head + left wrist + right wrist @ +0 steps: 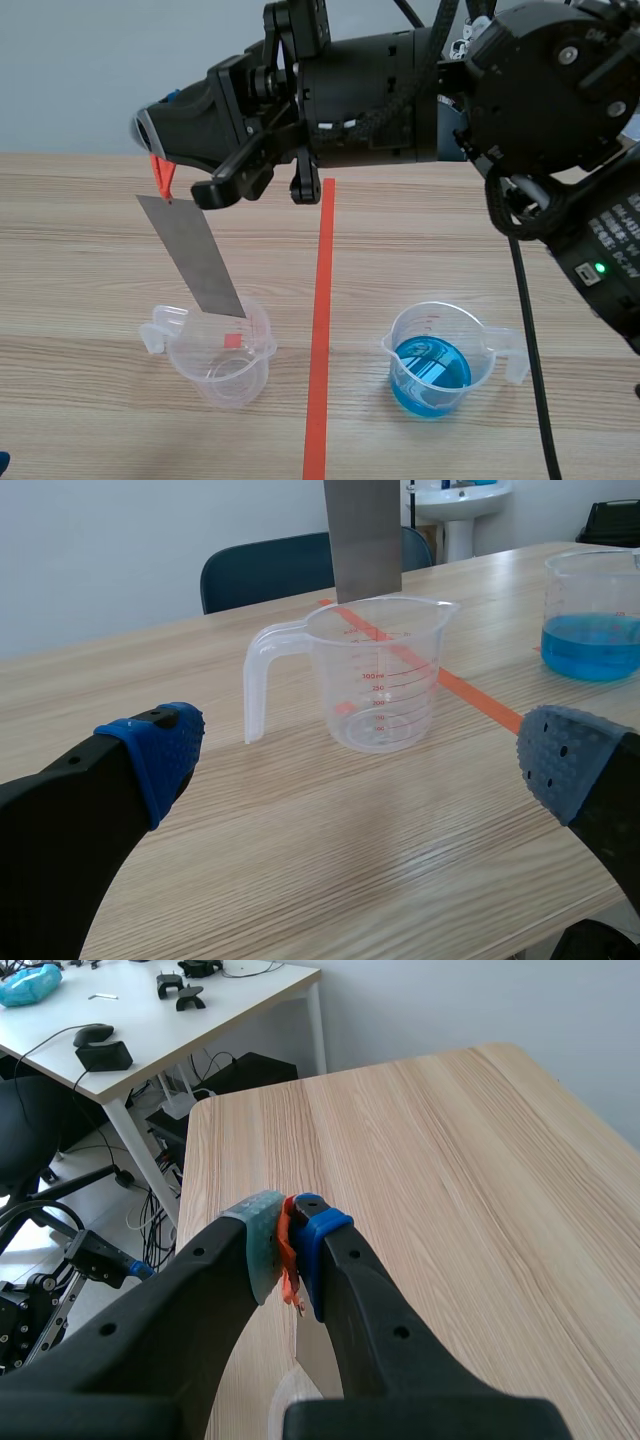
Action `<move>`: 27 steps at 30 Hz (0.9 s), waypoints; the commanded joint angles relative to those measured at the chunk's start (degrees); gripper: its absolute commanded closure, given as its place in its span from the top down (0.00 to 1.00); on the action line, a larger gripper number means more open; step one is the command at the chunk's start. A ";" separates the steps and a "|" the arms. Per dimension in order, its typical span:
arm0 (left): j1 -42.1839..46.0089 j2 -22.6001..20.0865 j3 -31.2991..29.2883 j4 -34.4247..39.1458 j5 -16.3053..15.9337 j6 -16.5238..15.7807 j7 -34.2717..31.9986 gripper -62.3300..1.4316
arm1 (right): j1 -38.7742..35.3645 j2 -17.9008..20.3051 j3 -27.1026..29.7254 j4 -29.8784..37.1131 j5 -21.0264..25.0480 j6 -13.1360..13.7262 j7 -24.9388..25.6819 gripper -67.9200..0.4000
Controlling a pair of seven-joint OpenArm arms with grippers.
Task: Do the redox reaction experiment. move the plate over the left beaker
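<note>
A grey metal plate [192, 256] hangs tilted from an orange clip [162, 176], its lower end at the rim of the empty clear left beaker [222, 354]. My right gripper [160, 160], reaching across from the right, is shut on that clip [288, 1250]; the plate [318, 1358] shows just below its fingers. In the left wrist view the plate [362, 538] hangs above the empty beaker [375, 674], which stands ahead of my open left gripper [365, 765]. Only a bit of the left gripper's blue fingertip shows in the scene view.
A second clear beaker [435, 363] holding blue liquid stands right of the orange tape line [320, 320]; it shows as well in the left wrist view [593, 615]. A chair [265, 570] stands past the table's far edge.
</note>
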 commanded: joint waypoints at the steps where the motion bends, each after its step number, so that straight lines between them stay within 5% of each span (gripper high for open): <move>1: 0.07 -0.66 -0.17 0.98 -0.37 0.11 -2.60 1.00 | 1.16 -0.02 0.02 0.20 1.01 0.02 1.09 0.01; 27: -0.28 -0.63 -0.15 1.27 -1.03 0.00 -2.60 1.00 | 1.14 -0.02 0.02 0.20 1.03 0.02 1.07 0.01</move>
